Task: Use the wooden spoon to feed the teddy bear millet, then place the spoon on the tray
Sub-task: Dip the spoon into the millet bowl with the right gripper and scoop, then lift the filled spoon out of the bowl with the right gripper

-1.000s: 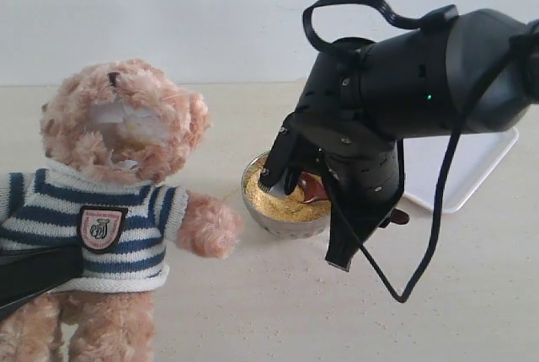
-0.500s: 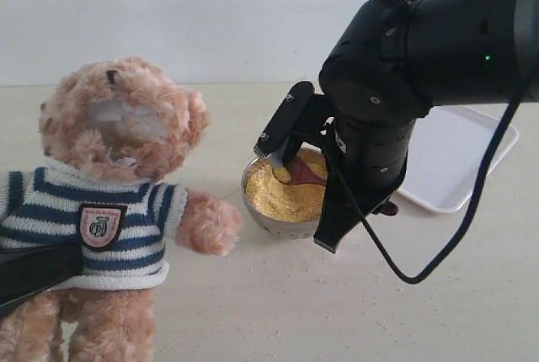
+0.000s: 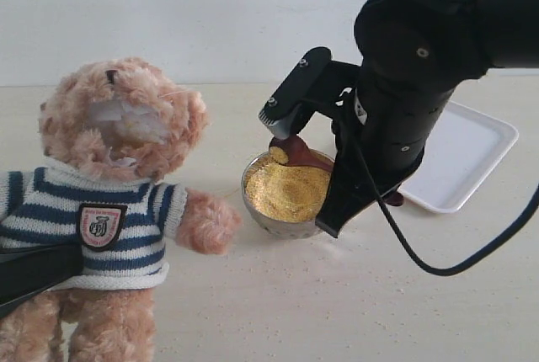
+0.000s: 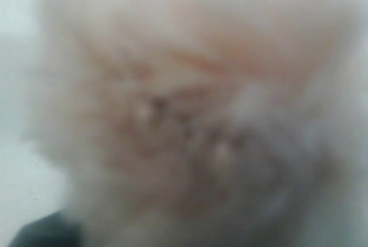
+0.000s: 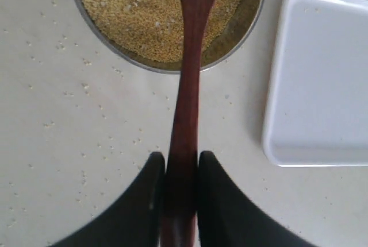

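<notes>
Right gripper [image 5: 181,163] is pinching the wooden spoon [image 5: 187,86] by its handle, jaws pressed on both sides. The spoon's tip hangs over the bowl [image 3: 271,224] at its 12 o'clock rim, above the heaped millet [image 3: 286,192]. The teddy bear [image 3: 118,126] sits at the bowl's 9 o'clock, paw near the rim with a gap between. The tray [image 3: 472,139] lies at 3 o'clock, its edge just beside the bowl. Open worktop [image 3: 295,311] at 6 o'clock, dotted with stray grains. Left gripper [image 3: 38,271] lies against the bear's sweater; its wrist view shows only blurred fur, so I cannot tell how its jaws stand.
</notes>
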Available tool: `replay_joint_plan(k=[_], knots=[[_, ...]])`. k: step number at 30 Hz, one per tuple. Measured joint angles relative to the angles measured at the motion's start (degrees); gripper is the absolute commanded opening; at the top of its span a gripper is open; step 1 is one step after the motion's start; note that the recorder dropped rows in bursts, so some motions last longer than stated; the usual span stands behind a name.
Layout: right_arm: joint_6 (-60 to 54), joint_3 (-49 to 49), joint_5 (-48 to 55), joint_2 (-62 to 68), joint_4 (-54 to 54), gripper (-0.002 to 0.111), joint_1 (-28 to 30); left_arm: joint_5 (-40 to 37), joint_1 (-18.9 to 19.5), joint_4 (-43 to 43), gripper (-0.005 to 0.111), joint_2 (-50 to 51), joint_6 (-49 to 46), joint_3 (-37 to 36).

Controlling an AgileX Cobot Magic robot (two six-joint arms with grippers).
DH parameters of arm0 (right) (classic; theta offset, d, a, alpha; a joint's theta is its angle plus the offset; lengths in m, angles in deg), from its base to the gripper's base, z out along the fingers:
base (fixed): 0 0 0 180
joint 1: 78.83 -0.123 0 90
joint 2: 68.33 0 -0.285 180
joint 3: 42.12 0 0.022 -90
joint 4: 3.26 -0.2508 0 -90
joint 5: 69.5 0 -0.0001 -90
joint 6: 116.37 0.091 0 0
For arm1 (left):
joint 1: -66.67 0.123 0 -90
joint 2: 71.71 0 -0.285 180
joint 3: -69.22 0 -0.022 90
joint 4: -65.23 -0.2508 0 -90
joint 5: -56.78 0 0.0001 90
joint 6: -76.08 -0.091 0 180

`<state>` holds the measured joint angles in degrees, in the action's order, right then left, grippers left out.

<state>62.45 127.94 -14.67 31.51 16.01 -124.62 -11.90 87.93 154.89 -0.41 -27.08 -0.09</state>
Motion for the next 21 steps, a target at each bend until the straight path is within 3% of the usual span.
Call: replay_joint_plan(k=[21], knots=[[-1.41, 0.00, 0.89, -1.97, -7.92, 0.000, 1.08, 0.00, 0.00, 0.00, 0.005, 0.00, 0.70, 0.00]])
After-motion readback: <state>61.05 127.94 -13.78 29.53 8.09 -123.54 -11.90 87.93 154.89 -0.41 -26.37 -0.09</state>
